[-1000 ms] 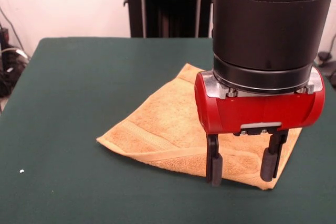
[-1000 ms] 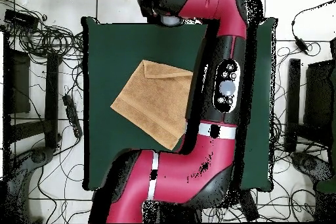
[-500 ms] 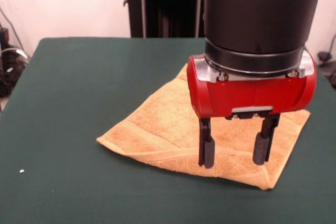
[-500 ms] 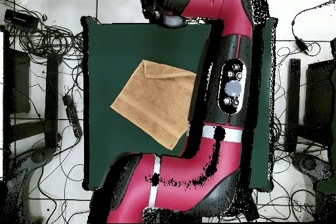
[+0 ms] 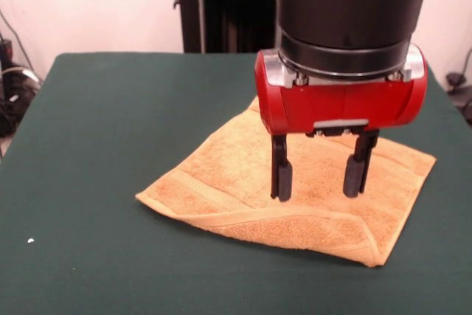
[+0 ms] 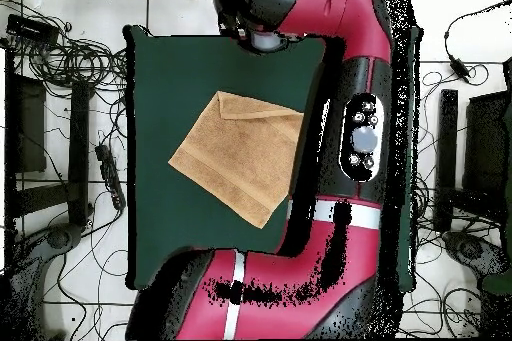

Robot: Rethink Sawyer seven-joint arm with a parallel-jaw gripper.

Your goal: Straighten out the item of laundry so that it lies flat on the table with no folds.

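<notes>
Overhead view gives us the table (image 6: 170, 77), dark green, with the towel (image 6: 238, 157) lying diagonally around its middle, clear of every edge; we see the golden-orange terry doubled over, a hemmed flap turned back along one side, woven band showing; front view shows the gripper (image 5: 317, 178) high above the cloth, its fingers (image 5: 282, 179) spread apart and holding nothing.

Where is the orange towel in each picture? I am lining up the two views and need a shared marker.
Front view: the towel lies right of the centre of the table, under the open claw.
Overhead view: the towel sits at the table's centre, left of the red arm.
Shared landmark: the folded-over flap along one edge, nearest the camera in front, topmost from overhead.
</notes>
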